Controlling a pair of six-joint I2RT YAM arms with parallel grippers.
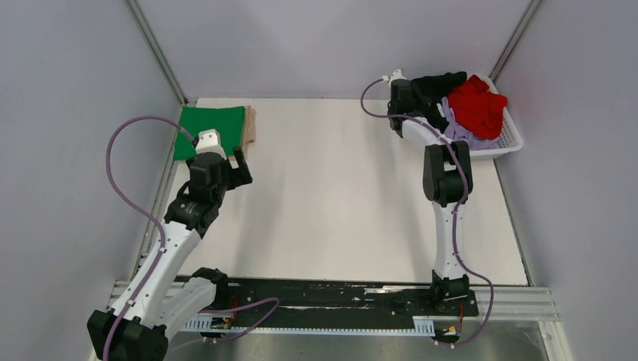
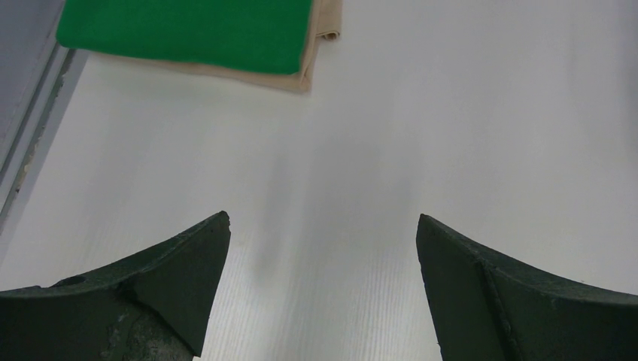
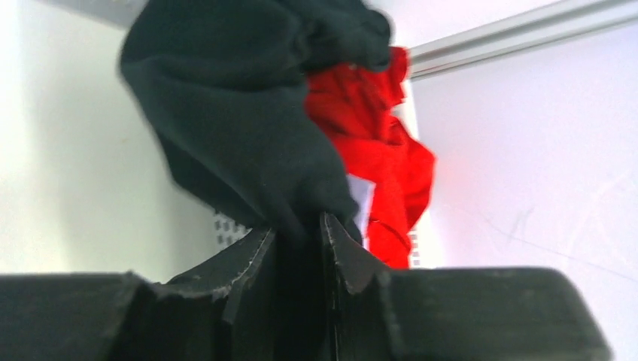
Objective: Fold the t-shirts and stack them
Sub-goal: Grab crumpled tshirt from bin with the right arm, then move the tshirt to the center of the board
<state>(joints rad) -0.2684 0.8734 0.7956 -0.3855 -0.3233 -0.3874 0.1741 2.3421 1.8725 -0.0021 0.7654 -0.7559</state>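
A folded green t-shirt (image 1: 211,129) lies on a folded tan t-shirt (image 1: 251,125) at the table's far left; both show at the top of the left wrist view, green t-shirt (image 2: 188,34) over tan t-shirt (image 2: 320,49). My left gripper (image 1: 226,150) hovers open just in front of that stack, nothing between its fingers. At the far right, my right gripper (image 3: 297,229) is shut on the black t-shirt (image 3: 241,120), at the basket's left end. The black t-shirt (image 1: 436,89), a red t-shirt (image 1: 478,104) and a lilac t-shirt (image 1: 455,126) are bunched in the basket.
The white lattice basket (image 1: 513,137) stands at the table's far right corner, against the right wall. Grey walls and metal rails close in the table at the left, back and right. The arm bases and cables sit along the near edge.
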